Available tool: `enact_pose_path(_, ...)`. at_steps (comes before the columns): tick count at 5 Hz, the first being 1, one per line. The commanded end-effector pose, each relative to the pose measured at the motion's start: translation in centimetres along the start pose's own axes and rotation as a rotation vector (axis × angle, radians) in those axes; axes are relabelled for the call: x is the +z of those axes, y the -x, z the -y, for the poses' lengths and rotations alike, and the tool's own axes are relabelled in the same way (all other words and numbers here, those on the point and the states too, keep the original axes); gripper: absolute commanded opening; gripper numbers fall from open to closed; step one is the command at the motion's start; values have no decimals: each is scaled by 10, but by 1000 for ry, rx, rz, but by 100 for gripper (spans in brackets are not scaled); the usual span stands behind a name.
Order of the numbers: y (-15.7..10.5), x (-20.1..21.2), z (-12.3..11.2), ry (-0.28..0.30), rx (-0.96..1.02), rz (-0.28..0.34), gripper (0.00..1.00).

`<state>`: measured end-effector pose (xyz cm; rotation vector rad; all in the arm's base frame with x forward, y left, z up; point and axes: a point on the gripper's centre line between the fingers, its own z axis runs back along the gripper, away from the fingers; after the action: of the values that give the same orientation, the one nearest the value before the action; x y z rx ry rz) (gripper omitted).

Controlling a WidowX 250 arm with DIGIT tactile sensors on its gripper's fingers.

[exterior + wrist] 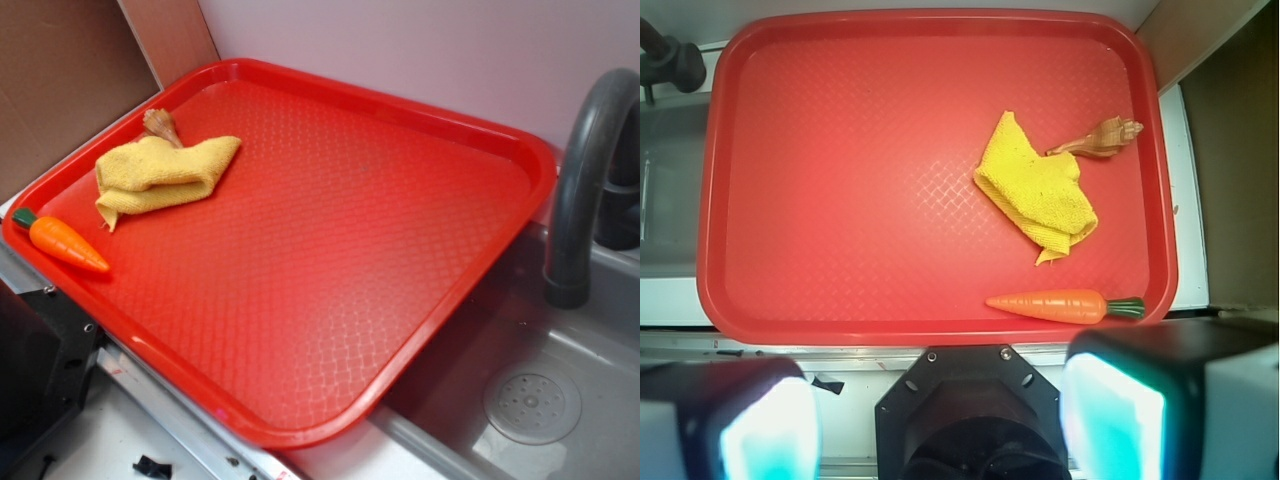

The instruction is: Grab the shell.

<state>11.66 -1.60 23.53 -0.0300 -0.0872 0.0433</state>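
The shell (160, 124) (1106, 138) is small, tan-brown and ridged. It lies on the red tray (330, 270) (840, 200) at its far left corner, touching the folded yellow cloth (160, 176) (1038, 190). An orange toy carrot (62, 242) (1060, 305) lies near the tray's left rim. My gripper (940, 425) shows only in the wrist view, high above and outside the tray's near edge. Its fingers are spread wide, open, with nothing between them.
A grey sink basin (530, 400) with a dark curved faucet (585, 170) sits to the right of the tray. A brown board (70, 70) leans at the back left. The robot's black base (40, 380) stands at the front left.
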Motion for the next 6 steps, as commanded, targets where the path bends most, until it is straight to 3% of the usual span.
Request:
enact_pose_path(1,0,0,0,0,0,0,100)
enact_pose_path(3,-26,-24,-35,-23,497,102,100)
enact_pose_path(4,-39,-51,-67,-21,744,186,100)
enact_pose_path(5,-54,-77,-96,-25,988,308,100)
enact_pose_path(6,-65,-108,-119,-122,1220,355,100)
